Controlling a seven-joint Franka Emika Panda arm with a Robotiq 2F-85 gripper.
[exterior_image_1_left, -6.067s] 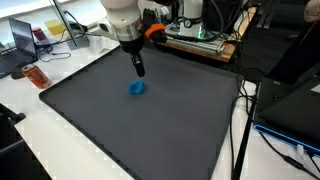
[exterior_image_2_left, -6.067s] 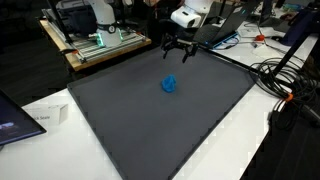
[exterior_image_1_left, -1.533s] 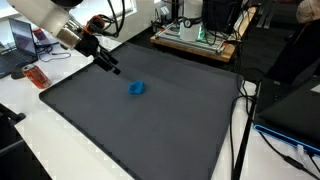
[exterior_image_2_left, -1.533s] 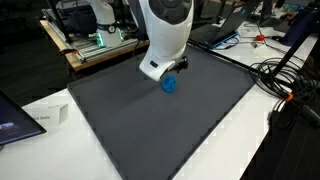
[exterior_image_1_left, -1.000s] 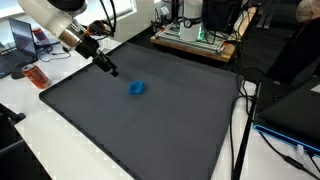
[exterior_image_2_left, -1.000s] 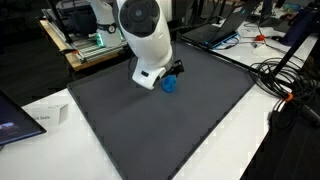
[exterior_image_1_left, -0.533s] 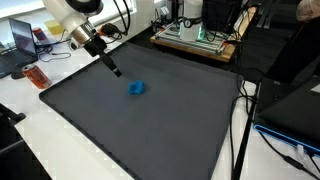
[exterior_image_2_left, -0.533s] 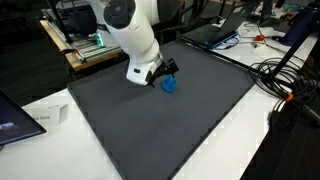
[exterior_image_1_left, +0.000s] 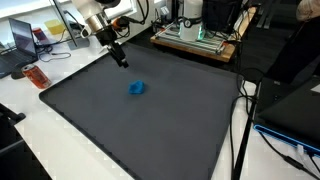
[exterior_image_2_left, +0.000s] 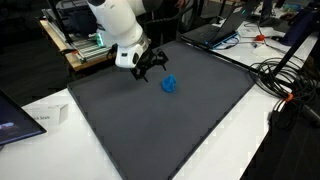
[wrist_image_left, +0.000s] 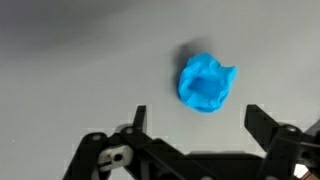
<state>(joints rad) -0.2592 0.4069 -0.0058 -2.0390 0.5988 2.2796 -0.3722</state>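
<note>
Lying beyond spread jaws, blue lump (wrist_image_left: 206, 84), untouched

the arm (exterior_image_2_left: 118, 25) is glossy white, built of rounded, bulbous shells with smooth curved joints; in both exterior views the links look thick and tube-like, with darker seams where one shell meets the next. a thin dark cable (exterior_image_1_left: 133, 9) arcs beside the wrist. the gripper (exterior_image_2_left: 151, 66) is matt black throughout, much slimmer than the white links. in the wrist view its two fingers (wrist_image_left: 139, 117) are narrow black blades with squared tips, rising from an open black linkage frame (wrist_image_left: 190, 160) of bars and pivots. a small pale metal fitting (wrist_image_left: 118, 155) sits in that frame; any markings are too blurred to read.
</note>
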